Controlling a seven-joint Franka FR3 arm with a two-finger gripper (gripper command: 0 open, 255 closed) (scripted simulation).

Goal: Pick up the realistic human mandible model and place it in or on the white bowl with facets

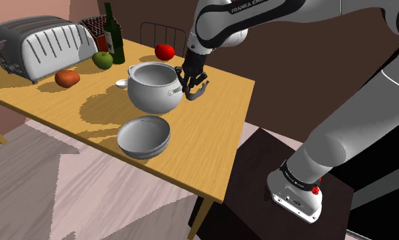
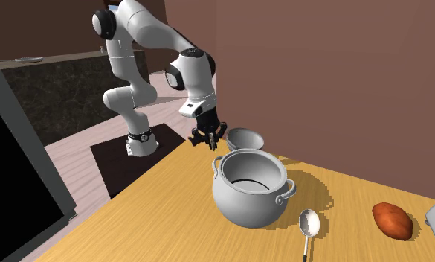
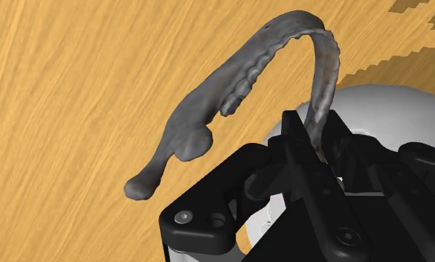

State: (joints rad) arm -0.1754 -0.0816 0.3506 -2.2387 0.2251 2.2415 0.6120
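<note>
White-grey and shallow, the faceted bowl (image 1: 146,146) is sitting nearest in the shoulder view, close to the front edge of the wooden table (image 1: 215,126) and holding nothing. Just beyond it a big round two-handled pot (image 1: 153,88) is standing near the middle of the top. Right beside the pot, toward the shoulder view's right, the gripper (image 1: 194,87) is hanging with its black fingers clamping the grey mandible model (image 3: 242,71). They are pinching one rear branch of the horseshoe, so the toothed arch and the other branch are sticking out free to one side, seemingly clear of the wood. Judging by its thin curved form, the piece is probably handling as light and rigid. The off-centre hold is leaving it free to pivot between the fingers, though, and the slim branches are looking breakable if squeezed hard or knocked against the pot. A grip nearer the thicker chin would be giving better balance. Farther back a spoon (image 1: 121,84), a green apple (image 1: 102,60), an orange-brown lump (image 1: 67,78) and a red fruit (image 1: 165,51) are lying, while a dark bottle (image 1: 114,34) and a toaster (image 1: 44,44) are standing toward the far edge and the far left corner.
</note>
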